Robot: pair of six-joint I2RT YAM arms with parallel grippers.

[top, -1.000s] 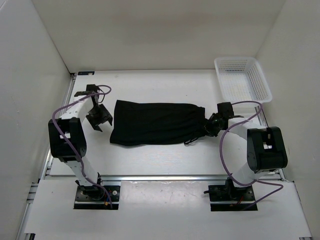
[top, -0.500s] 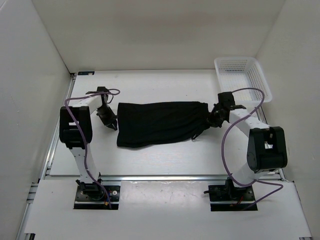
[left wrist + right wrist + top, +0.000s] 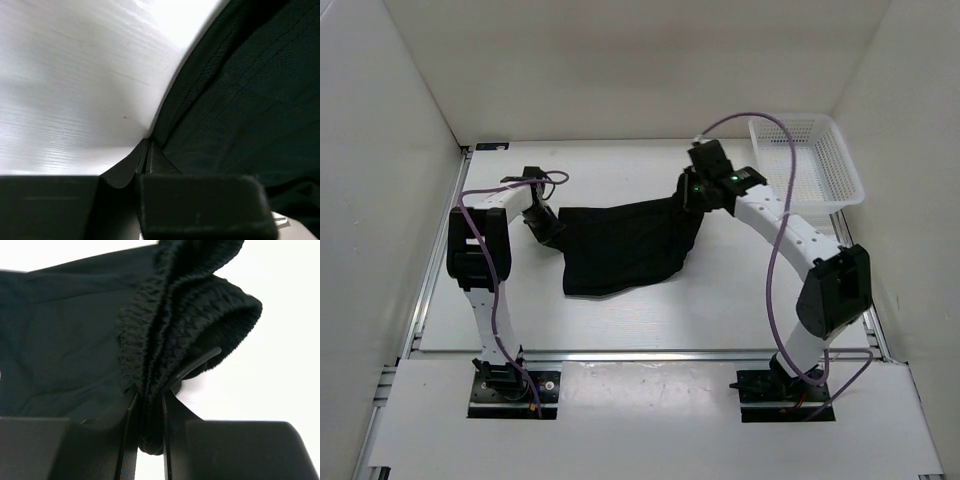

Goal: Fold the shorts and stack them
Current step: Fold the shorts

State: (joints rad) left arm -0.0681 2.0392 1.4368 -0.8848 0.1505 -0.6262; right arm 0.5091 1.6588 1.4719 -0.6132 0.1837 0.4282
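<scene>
The shorts (image 3: 620,255) lie in the middle of the worktop (image 3: 620,320), between the two arms. The near part sags flat on the white top.

The left tool (image 3: 548,224) sits low at the left end of the shorts. Its jaws are nearly closed, and they seem to pinch the thin edge of the cloth.

A bit farther back, the right tool (image 3: 692,193) holds the other end up in the air. Its jaws are narrow and squeeze the thick, crinkly waistband (image 3: 190,315).

This looks like the fold, with the waist end going over to the leg end. To do it well, the left tool should hold its corner down. The right tool should go across low and straight, so the edges line up. It should lay the cloth flat before it lets go.

The wrist views show each pinch up close, which the top view is too far away to show. Only the top view shows the whole shorts and the white basket (image 3: 848,188) in the far right corner.
</scene>
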